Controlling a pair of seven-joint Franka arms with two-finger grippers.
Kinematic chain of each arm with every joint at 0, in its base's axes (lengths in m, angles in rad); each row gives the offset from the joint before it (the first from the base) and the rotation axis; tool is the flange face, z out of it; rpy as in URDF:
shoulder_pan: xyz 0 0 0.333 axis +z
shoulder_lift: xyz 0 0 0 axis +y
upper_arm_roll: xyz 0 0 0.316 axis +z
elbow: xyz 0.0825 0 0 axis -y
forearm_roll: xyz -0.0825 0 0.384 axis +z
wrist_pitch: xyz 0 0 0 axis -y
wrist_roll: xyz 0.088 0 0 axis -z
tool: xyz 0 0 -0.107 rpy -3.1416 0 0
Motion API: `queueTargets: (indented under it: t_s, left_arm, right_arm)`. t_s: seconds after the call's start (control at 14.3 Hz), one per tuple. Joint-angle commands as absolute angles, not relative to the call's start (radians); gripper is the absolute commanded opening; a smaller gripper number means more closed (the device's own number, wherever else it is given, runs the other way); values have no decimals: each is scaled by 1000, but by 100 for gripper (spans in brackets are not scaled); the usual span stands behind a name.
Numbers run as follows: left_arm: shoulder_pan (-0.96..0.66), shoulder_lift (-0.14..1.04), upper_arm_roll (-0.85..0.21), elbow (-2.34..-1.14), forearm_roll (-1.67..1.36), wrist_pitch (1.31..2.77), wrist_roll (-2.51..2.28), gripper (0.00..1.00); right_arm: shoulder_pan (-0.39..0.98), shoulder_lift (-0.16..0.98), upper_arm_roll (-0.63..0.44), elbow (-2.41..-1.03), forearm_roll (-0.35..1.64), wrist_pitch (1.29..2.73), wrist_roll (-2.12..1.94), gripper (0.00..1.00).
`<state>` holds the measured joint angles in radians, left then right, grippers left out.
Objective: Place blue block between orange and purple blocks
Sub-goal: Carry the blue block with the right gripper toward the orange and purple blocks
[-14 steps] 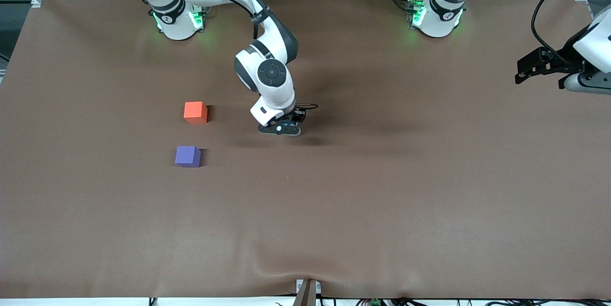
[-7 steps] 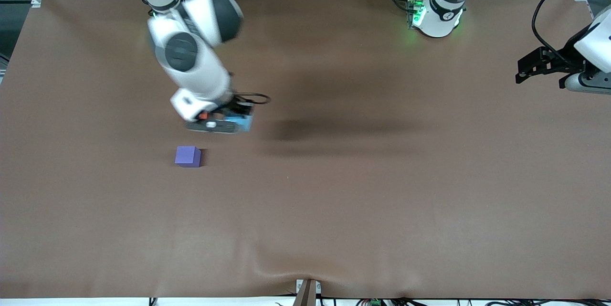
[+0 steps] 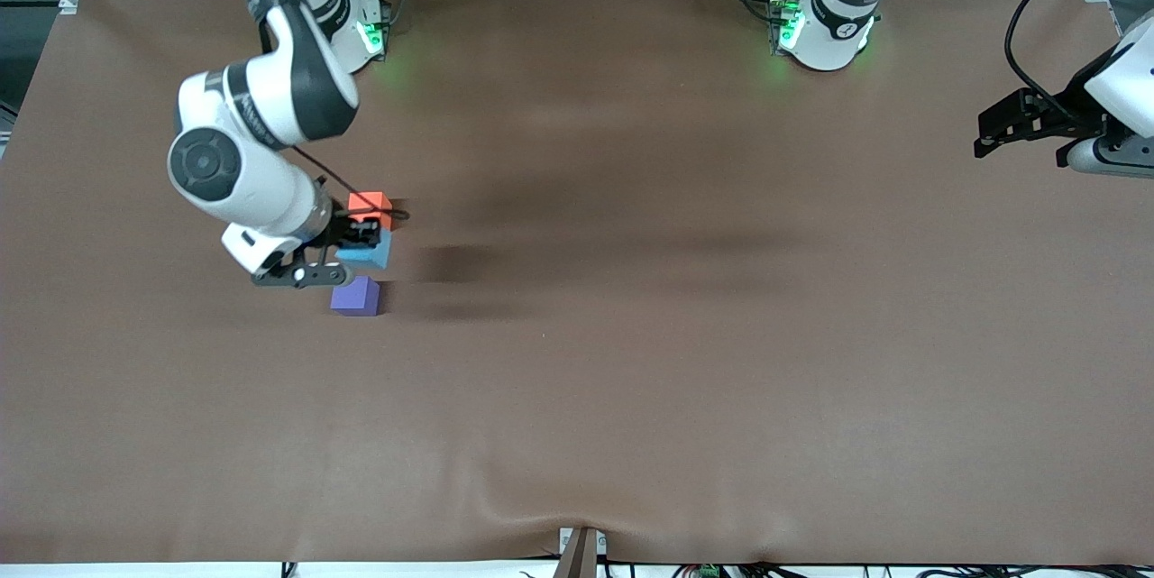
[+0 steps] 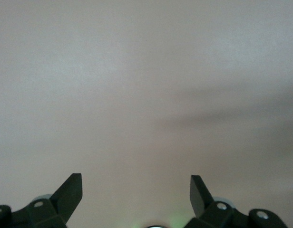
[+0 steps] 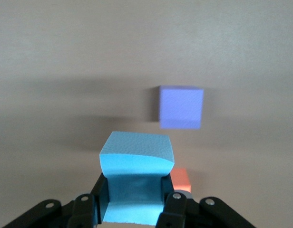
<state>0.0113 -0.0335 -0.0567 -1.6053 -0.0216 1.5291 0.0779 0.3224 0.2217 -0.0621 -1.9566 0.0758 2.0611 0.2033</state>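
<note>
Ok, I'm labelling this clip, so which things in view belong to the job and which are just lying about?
In the job:
- small sky-blue matte cube, gripped by the right gripper over the gap
- orange-red matte cube
- violet-purple matte cube

Not in it:
- brown table cover
- left gripper, open, waiting at the left arm's end

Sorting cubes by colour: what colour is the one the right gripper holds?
Light sky blue: the blue block in the right gripper, clearest in the right wrist view.
</note>
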Motion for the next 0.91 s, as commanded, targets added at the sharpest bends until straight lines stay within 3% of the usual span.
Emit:
queueTargets:
  t_s: [0.0, 0.84]
  left_arm:
    - [17, -21, -60, -1578, -26, 1506, 75, 100]
    - [18, -21, -60, -1580, -26, 1506, 77, 100]
  right_arm:
    - [298, 213, -41, -2043, 57, 2144, 181, 0]
    - [241, 268, -40, -2112, 31, 2221, 67, 0]
